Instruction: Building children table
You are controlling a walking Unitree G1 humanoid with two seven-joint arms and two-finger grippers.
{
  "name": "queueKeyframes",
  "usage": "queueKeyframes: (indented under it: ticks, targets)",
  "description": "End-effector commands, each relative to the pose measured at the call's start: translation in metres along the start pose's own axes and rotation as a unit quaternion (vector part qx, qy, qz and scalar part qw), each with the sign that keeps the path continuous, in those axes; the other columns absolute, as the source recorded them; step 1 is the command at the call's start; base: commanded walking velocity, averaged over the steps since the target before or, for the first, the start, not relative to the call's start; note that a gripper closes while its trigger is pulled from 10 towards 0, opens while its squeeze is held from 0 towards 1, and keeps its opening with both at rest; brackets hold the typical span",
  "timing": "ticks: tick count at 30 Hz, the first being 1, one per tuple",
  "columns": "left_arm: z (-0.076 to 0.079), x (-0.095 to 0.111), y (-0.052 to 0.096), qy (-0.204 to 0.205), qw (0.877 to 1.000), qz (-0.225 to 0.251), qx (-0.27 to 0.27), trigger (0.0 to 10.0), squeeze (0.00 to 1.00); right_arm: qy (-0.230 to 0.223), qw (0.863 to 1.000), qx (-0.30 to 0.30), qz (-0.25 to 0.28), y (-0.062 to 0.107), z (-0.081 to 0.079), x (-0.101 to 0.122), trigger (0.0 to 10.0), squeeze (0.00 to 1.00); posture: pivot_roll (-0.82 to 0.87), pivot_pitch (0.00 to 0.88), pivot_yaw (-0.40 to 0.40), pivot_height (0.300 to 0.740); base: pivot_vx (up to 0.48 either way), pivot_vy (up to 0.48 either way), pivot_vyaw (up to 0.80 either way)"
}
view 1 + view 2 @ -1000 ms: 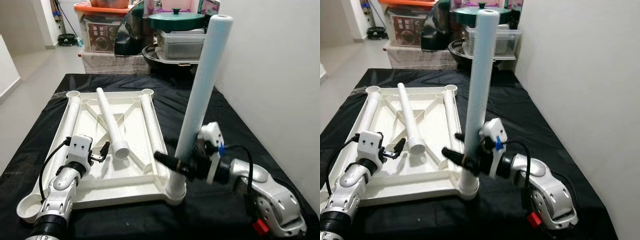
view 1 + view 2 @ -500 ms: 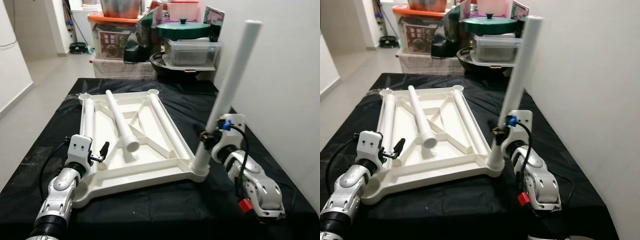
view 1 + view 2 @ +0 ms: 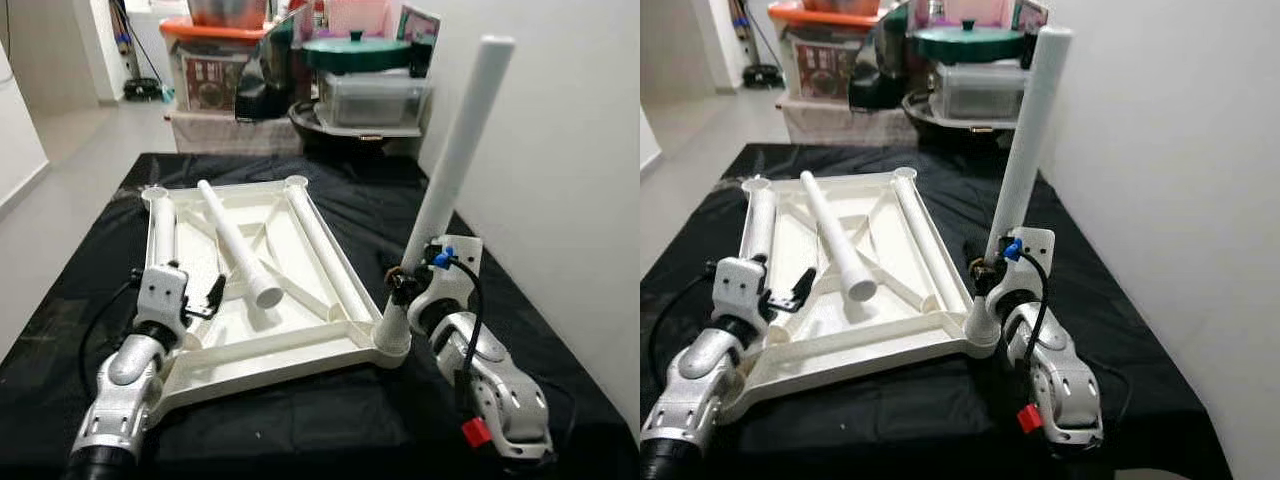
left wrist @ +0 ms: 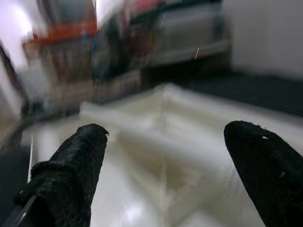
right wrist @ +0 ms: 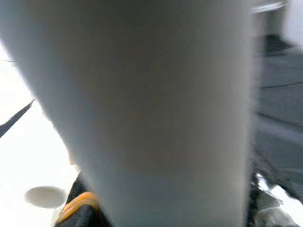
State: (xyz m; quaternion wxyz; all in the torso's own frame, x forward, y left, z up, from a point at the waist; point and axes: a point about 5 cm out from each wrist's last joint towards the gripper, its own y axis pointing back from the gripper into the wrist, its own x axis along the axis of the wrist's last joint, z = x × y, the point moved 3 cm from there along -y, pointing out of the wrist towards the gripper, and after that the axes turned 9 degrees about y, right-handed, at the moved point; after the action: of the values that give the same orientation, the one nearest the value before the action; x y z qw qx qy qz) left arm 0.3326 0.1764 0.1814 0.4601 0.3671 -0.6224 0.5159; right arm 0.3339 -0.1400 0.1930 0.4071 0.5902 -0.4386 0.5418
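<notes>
A white tabletop (image 3: 250,345) lies upside down on the black cloth. One white table leg (image 3: 450,160) stands in its near right corner socket (image 3: 390,345) and leans to the right. My right gripper (image 3: 398,285) is shut on this leg just above the socket; in the right wrist view the leg (image 5: 156,104) is very close. A loose leg (image 3: 235,240) lies across the tabletop's ribs. My left gripper (image 3: 207,300) hovers open over the tabletop's near left part, with its fingers (image 4: 71,175) apart and nothing between them.
Two more white tubes (image 3: 320,250) lie along the tabletop's long sides. Behind the table stand storage boxes (image 3: 205,70), a clear tub (image 3: 375,100) and a pot with a green lid (image 3: 358,50). A white wall (image 3: 560,150) runs close on the right.
The view has shifted. The tabletop has swung round on the cloth, the standing leg now leans right, and my right arm has turned round the leg's base while holding it.
</notes>
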Motion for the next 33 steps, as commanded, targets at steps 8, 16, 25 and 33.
queueKeyframes:
  ticks: [8, 16, 25, 33]
  targets:
    - [0.037, -0.015, 0.057, 0.0, 0.996, -0.065, -0.059, 10.0, 0.0, 0.049, 0.968, 0.245, 0.021, 0.046, -0.047, 0.018, 10.0, 0.0, 0.05, 0.0, -0.063, 0.74, 0.0, 0.0, 0.0]
    - [0.036, -0.024, 0.094, -0.011, 0.992, -0.122, -0.028, 10.0, 0.0, 0.097, 0.96, 0.259, -0.042, 0.065, -0.045, -0.016, 0.0, 0.0, 0.08, 0.0, -0.071, 0.74, 0.0, 0.0, 0.0]
    - [0.037, -0.013, 0.097, -0.01, 0.993, -0.117, -0.011, 10.0, 0.0, 0.038, 0.987, -0.153, -0.028, 0.035, 0.035, -0.013, 0.0, 0.0, 0.09, 0.0, -0.081, 0.74, 0.0, 0.0, 0.0]
    - [0.039, -0.013, 0.1, -0.009, 0.992, -0.126, -0.004, 10.0, 0.0, -0.008, 0.999, -0.035, 0.001, 0.03, -0.019, -0.015, 10.0, 0.0, 0.09, 0.0, -0.074, 0.74, 0.0, 0.0, 0.0]
